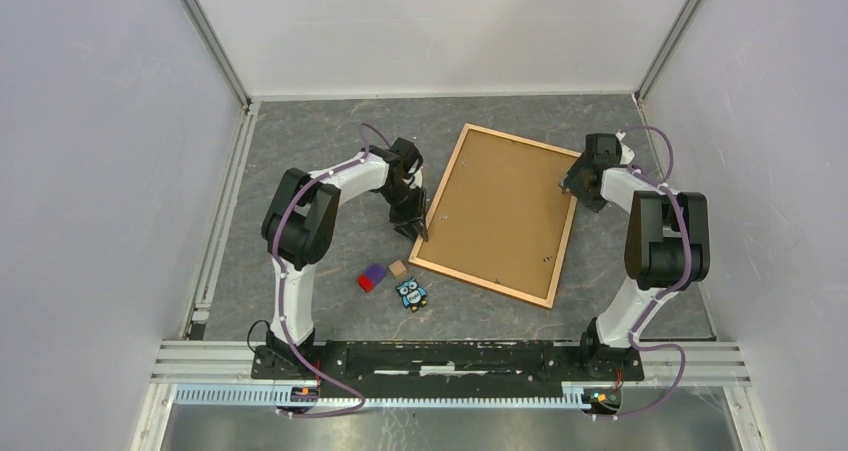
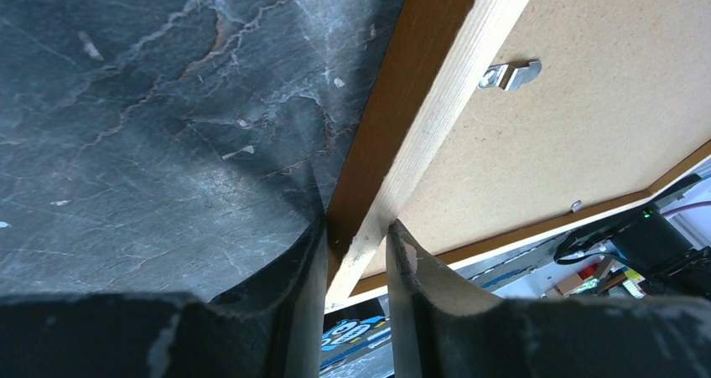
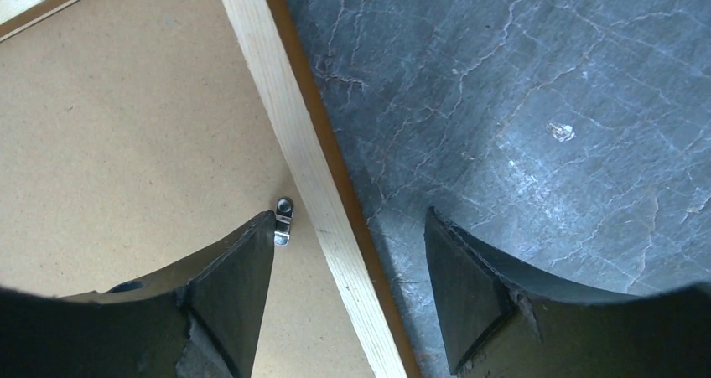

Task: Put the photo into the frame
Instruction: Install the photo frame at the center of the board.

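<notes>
The frame, thin light-orange wood, lies back up on the grey table with a brown backing board filling it. The photo is hidden. My left gripper is at the frame's left side. In the left wrist view its jaws are shut on the wooden moulding, one finger outside and one on the board side. My right gripper is at the frame's right side. In the right wrist view it stands open astride the moulding, with neither finger touching the wood.
A red and purple block, a small tan cube and a blue owl figure lie just off the frame's near left corner. Small metal clips sit on the backing board. White walls close in the table.
</notes>
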`<state>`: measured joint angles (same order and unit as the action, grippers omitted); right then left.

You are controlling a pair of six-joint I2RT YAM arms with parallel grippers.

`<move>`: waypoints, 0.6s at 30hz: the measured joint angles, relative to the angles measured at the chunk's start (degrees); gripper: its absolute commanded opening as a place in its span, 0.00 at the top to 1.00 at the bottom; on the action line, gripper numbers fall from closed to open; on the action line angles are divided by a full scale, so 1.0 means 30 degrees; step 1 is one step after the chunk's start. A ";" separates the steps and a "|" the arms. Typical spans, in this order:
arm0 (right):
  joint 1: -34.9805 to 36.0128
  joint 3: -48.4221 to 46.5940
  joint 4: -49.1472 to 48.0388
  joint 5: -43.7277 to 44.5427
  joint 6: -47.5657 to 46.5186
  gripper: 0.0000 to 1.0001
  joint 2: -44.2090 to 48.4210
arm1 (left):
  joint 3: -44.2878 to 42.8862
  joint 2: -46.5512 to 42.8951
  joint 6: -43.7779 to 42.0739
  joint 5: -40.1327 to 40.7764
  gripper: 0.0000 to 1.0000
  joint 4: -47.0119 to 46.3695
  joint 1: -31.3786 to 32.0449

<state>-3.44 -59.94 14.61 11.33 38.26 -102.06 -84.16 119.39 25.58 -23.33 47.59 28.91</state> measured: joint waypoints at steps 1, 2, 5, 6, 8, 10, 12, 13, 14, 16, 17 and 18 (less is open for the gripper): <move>0.0029 0.0000 0.0036 0.0168 0.0124 0.31 -0.0007 | 0.0007 -0.0007 0.0000 -0.0044 0.64 -0.0015 -0.0015; 0.0044 0.0000 0.0066 0.0270 0.0226 0.32 -0.0007 | 0.0022 -0.0007 0.0007 -0.0087 0.64 -0.0029 -0.0029; 0.0219 -0.0102 0.0182 0.0466 0.0364 0.32 -0.0095 | 0.0044 0.0000 0.0007 -0.0197 0.65 -0.0058 -0.0073; 0.0277 -0.0240 0.0299 0.0539 0.0342 0.32 -0.0189 | 0.0051 -0.0007 0.0007 -0.0204 0.65 -0.0058 -0.0073; 0.0415 -0.0612 0.0554 0.0663 0.0182 0.31 -0.0415 | 0.0058 0.0000 0.0007 -0.0219 0.65 -0.0066 -0.0073; 0.0532 -0.0874 0.0772 0.0860 -0.0080 0.31 -0.0561 | 0.0058 -0.0007 0.0000 -0.0219 0.65 -0.0066 -0.0073; 0.0619 -0.0984 0.0889 0.1086 -0.0393 0.32 -0.0605 | 0.0058 -0.0007 0.0007 -0.0226 0.65 -0.0066 -0.0080; 0.0648 -0.0984 0.0882 0.1195 -0.0539 0.34 -0.0605 | 0.0058 -0.0007 0.0007 -0.0226 0.65 -0.0066 -0.0073; 0.0648 -0.0984 0.0867 0.1282 -0.0678 0.37 -0.0605 | 0.0058 -0.0007 0.0000 -0.0226 0.65 -0.0066 -0.0080; 0.0699 -0.1027 0.0852 0.1384 -0.1005 0.40 -0.0634 | 0.0058 -0.0007 0.0000 -0.0270 0.65 -0.0058 -0.0073; 0.0743 -0.1122 0.0896 0.1399 -0.1231 0.41 -0.0663 | 0.0058 -0.0007 0.0007 -0.0270 0.65 -0.0051 -0.0073; 0.0772 -0.1188 0.0933 0.1399 -0.1435 0.42 -0.0692 | 0.0058 -0.0007 0.0000 -0.0277 0.65 -0.0058 -0.0073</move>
<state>-1.13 -63.51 17.41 15.53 33.95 -104.14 -83.99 119.37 25.58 -24.16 47.42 28.69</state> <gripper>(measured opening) 0.613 0.355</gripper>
